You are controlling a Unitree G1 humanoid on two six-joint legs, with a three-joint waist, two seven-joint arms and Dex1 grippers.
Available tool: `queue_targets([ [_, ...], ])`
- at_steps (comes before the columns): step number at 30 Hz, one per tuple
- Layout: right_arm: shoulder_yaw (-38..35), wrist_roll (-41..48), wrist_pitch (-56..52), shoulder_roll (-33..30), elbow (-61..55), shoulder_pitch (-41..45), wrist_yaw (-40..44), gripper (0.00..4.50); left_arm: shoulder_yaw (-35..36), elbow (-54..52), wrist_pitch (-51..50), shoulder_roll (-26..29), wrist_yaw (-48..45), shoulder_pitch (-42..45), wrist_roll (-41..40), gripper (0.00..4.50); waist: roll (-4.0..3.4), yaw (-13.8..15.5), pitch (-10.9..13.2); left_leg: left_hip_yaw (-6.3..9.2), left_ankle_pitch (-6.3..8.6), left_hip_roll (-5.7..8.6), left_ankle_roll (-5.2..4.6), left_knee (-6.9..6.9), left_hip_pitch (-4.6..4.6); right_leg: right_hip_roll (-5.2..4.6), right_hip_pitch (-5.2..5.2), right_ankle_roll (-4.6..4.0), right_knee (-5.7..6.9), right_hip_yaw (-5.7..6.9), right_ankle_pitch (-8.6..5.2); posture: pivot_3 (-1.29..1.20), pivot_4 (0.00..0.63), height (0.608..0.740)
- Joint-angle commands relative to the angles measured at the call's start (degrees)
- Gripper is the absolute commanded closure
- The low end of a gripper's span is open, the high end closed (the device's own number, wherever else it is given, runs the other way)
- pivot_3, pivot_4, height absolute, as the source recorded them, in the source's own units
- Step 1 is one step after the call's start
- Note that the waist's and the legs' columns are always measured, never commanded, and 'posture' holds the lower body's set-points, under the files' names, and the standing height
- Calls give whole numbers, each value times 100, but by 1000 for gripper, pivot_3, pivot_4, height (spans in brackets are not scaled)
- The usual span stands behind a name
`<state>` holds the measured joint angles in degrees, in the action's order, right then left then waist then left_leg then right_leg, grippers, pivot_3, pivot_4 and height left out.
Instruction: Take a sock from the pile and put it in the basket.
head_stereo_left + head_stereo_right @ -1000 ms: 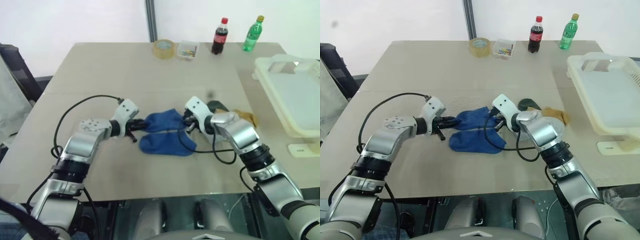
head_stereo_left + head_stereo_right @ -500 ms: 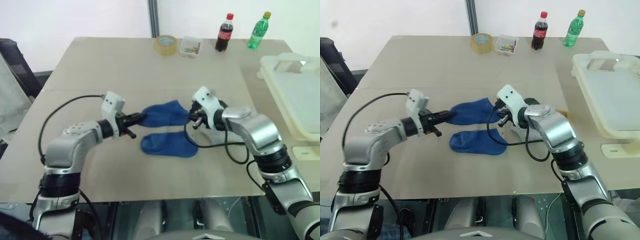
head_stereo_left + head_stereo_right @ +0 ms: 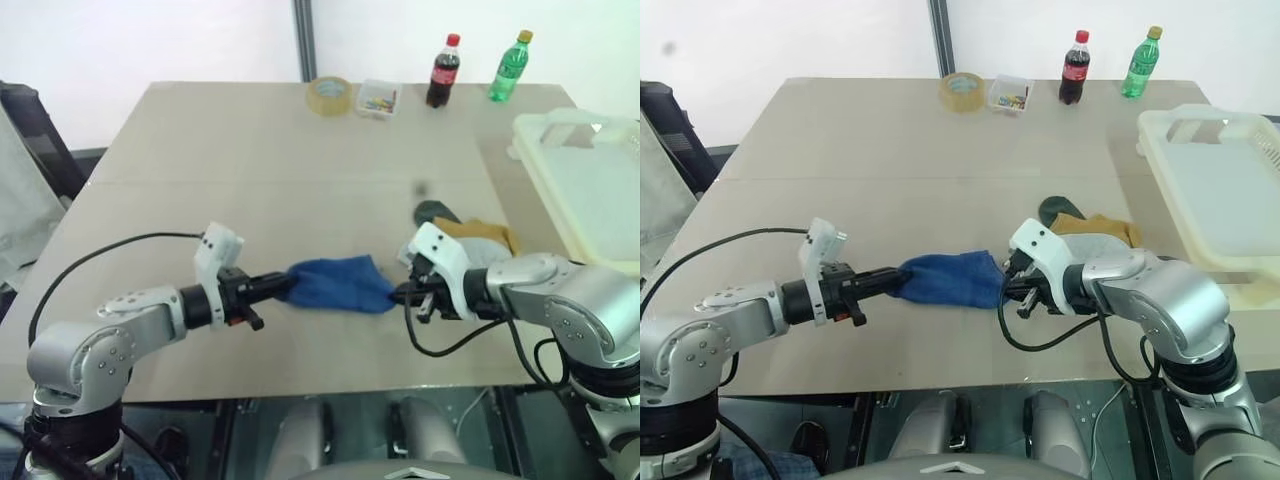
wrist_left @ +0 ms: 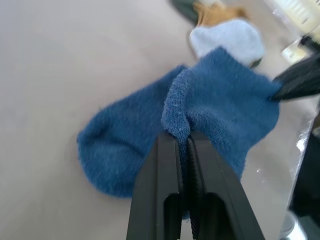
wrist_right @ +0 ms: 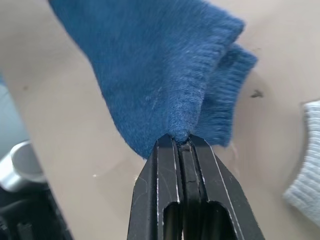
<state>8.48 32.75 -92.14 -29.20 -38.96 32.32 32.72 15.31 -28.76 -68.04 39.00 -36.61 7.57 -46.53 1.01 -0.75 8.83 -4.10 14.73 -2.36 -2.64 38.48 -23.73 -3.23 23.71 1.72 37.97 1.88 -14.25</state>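
A royal-blue sock (image 3: 335, 283) hangs stretched above the table near its front edge. My left gripper (image 3: 285, 287) is shut on its toe end, and my right gripper (image 3: 398, 293) is shut on the cuff end. The left wrist view has a second blue sock (image 4: 115, 150) lying flat on the table under the held one (image 4: 225, 100). The rest of the pile (image 3: 470, 235), with dark green, mustard and grey-white socks, lies just behind my right gripper. At the table's right edge stands the cream-white basket (image 3: 590, 190), well apart from both grippers.
Along the far edge stand a tape roll (image 3: 328, 95), a small clear box (image 3: 377, 99), a cola bottle (image 3: 441, 70) and a green bottle (image 3: 507, 65). Black cables loop from both wrists. The table's front edge (image 3: 300, 385) is close below the sock.
Both grippers have drawn back toward the table's front edge, carrying the blue sock stretched between them. It now covers the second blue sock in the head views.
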Motion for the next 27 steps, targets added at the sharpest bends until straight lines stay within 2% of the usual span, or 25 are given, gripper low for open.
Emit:
queue_targets([
  [1, -22, 75, -36, 53, 85, 4, -328, 4500, -230, -14, 371, 28, 100, 26, 244, 4474, 1, 5, 1, 0, 0, 0, 0, -1, -2, 0, 1, 0, -1, -4, 0, 0, 150, 735],
  [8, 128, -10, -35, 58, 365, 40, -595, 4500, -693, 337, 867, -142, 204, 116, 662, 4474, 4, 7, 3, -1, 1, 3, -1, -6, -8, -3, 3, 0, -7, -11, 1, 0, 150, 735],
  [14, 155, 15, 44, 46, 387, -37, -612, 4500, -972, 547, 1116, -47, 226, 156, 1011, 4474, 5, 6, 3, 0, 1, 2, -1, -6, -7, -2, 4, 1, -5, -10, 1, 0, 150, 735],
  [15, 198, -16, 148, -10, 375, -52, -616, 3894, -999, 600, 1196, -72, 235, 162, 1070, 4500, 5, 7, 3, -1, 1, 2, -1, -6, -7, -2, 4, 1, -5, -11, 1, 0, 150, 735],
  [16, 248, -54, 274, -73, 352, -62, -617, 3620, -1015, 636, 1250, -106, 243, 170, 1104, 4500, 5, 7, 3, 0, 1, 2, -1, -6, -7, -2, 4, 1, -5, -9, 1, 0, 150, 735],
  [19, 293, -163, 781, -166, 280, -116, -609, 2327, -1133, 665, 1402, -155, 196, 175, 1198, 4500, 5, 7, 3, 0, 1, 2, -2, -6, -7, -2, 4, 1, -6, -8, 1, 0, 150, 735],
  [24, 511, -444, 2188, -509, -17, -364, -334, 2327, -1129, 752, 1614, -319, 229, 205, 1276, 4500, 5, 17, 3, 0, 1, 2, -2, -6, -7, -2, 4, 2, -6, -8, 1, 0, 150, 735],
  [25, 560, -497, 2404, -561, -52, -427, -289, 2286, -1109, 765, 1620, -356, 241, 208, 1271, 4135, 6, 19, 4, 1, 2, 2, -2, -6, -8, -2, 4, 2, -8, -7, 0, 0, 150, 735],
  [27, 1086, -1095, 3560, -614, -129, -632, -300, 2278, -1147, 756, 1619, -407, 225, 182, 1277, 3456, 7, 15, 4, 0, 2, 2, -2, -6, -8, -1, 3, 3, -8, -6, 0, 0, 150, 735],
])
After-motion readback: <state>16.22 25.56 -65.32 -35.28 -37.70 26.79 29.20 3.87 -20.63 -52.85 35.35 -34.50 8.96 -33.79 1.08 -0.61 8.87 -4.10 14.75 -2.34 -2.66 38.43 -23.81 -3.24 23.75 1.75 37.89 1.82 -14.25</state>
